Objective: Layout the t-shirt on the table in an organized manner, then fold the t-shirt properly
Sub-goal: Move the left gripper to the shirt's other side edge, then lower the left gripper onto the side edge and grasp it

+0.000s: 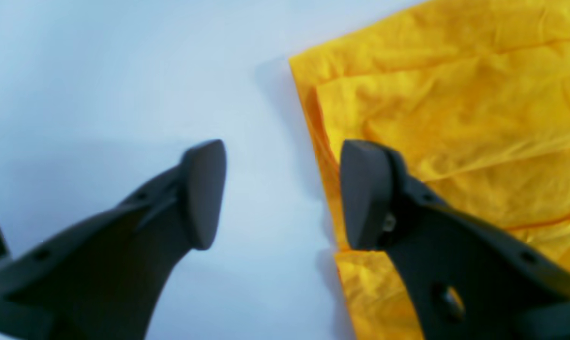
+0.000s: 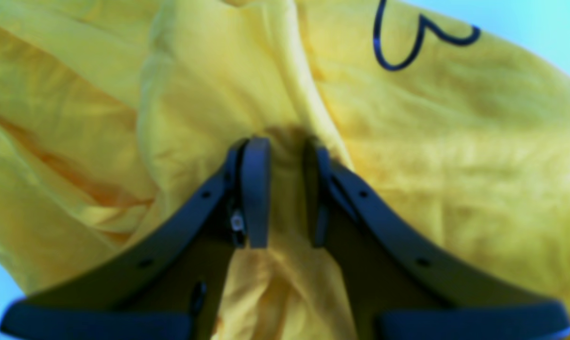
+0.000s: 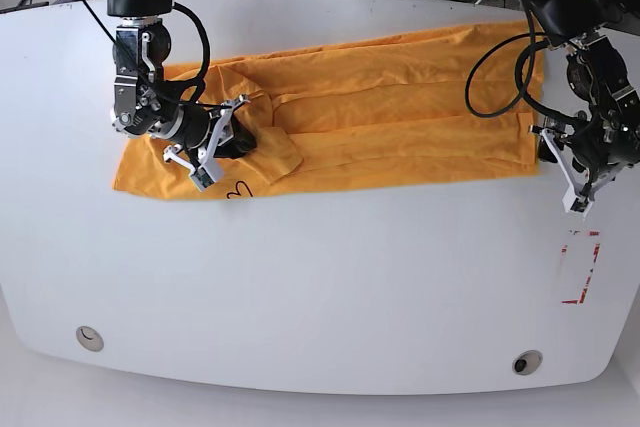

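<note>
The orange-yellow t-shirt [image 3: 400, 132] lies across the upper half of the white bench [image 3: 300, 287], a long, partly folded strip. The left pincer [image 1: 282, 196] stands wide at its 3 o'clock end, 1 finger over the cloth edge and 1 over bare bench. The right pincer [image 2: 287, 193] is narrow over bunched folds toward 9 o'clock; I cannot tell whether cloth is caught between its 2 fingers.

A lift there could drag the rumpled layers askew, since the bunching is uneven. Closing the left pincer too high or too shallow might miss the edge or catch just 1 layer.

The long axis runs roughly from 9 to 3 o'clock, tipped slightly up toward 3; I cannot tell which way the collar points.
</note>
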Robot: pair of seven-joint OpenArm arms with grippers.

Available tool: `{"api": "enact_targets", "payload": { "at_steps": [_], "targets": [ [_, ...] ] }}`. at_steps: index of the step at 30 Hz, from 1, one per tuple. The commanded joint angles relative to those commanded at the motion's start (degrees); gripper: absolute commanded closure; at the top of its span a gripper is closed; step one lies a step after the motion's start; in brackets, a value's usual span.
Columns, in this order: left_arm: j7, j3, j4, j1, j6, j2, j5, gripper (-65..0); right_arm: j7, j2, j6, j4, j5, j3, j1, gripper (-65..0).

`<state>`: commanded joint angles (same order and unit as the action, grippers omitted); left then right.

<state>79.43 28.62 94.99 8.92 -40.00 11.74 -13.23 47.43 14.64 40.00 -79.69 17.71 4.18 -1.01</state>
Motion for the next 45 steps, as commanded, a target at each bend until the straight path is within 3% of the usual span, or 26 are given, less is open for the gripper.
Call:
{"api": "enact_targets", "payload": {
  "at_steps": [16, 24, 45],
  "targets": [
    [-0.3, -0.2, -6.6, 1.8, 0.0, -1.4, -0.3, -37.4, 0.0, 0.0, 0.00, 0.0, 0.1, 0.0, 0.1, -12.4],
    [-4.5, -2.1, -8.2, 2.0, 0.0, -1.5, 0.1, -37.4, 0.0, -0.1, 0.00, 0.0, 0.1, 0.0, 0.1, -12.4],
    [-6.9, -3.7, -11.9, 2.6, 0.0, -1.2, 0.0, -37.4, 0.0, -0.1, 0.00, 0.0, 0.1, 0.1, 0.1, -12.4]
  ]
}}
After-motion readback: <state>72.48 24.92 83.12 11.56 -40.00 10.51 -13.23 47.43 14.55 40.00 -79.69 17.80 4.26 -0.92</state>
